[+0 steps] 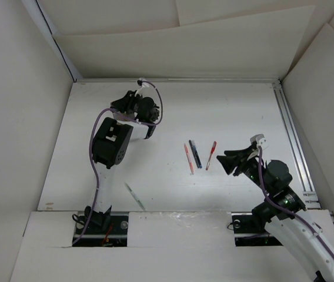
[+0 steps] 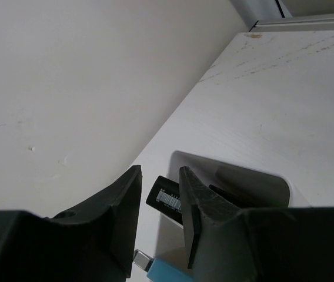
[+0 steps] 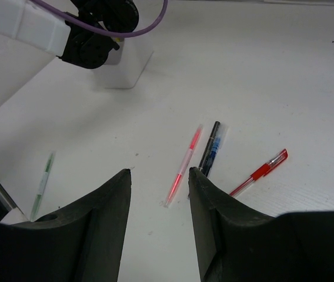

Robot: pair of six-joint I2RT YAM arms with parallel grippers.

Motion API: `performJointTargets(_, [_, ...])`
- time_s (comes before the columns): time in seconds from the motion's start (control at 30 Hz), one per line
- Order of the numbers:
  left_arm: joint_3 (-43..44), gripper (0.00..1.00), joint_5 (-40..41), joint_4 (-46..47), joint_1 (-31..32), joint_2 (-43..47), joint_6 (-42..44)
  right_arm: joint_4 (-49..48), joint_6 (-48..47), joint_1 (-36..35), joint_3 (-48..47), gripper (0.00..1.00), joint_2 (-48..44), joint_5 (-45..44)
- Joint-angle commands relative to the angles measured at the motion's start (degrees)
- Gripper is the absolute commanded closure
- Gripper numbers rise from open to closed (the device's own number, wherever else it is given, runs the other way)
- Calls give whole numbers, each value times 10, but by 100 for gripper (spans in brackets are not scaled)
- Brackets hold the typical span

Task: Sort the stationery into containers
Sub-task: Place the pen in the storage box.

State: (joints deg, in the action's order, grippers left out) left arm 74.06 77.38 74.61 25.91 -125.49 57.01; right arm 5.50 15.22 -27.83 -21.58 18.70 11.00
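The white container (image 2: 237,176) lies directly under my left gripper (image 2: 159,173), whose jaws stand apart with nothing between them. A black highlighter with a barcode label (image 2: 168,197) rests inside the box below the fingertips, beside a light blue item with a metal end (image 2: 155,269). In the top view the left gripper (image 1: 148,124) covers most of the container (image 1: 139,129). A pink pen (image 3: 183,165), a dark blue pen (image 3: 210,149) and a red pen (image 3: 260,172) lie loose on the table just beyond my open, empty right gripper (image 3: 159,173).
A thin green pen (image 1: 135,197) lies alone near the front edge, close to the left arm's base. White walls enclose the table on the left, back and right. A metal rail (image 1: 293,141) runs along the right side.
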Motion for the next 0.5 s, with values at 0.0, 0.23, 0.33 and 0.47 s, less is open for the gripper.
performJointTargets(0.0, [6, 72, 12, 386, -2, 12, 0, -37, 1, -6, -3, 51, 0, 11])
performJointTargets(0.23, [6, 66, 17, 381, 4, 61, 5, -37, 1, -6, 2, 51, 0, 17])
performJointTargets(0.33, [12, 66, 22, 361, 19, 102, 6, -37, -5, -6, 2, 65, 7, 24])
performJointTargets(0.47, [34, 75, 33, 269, 39, 165, -37, -43, -12, -6, -8, 91, 48, 57])
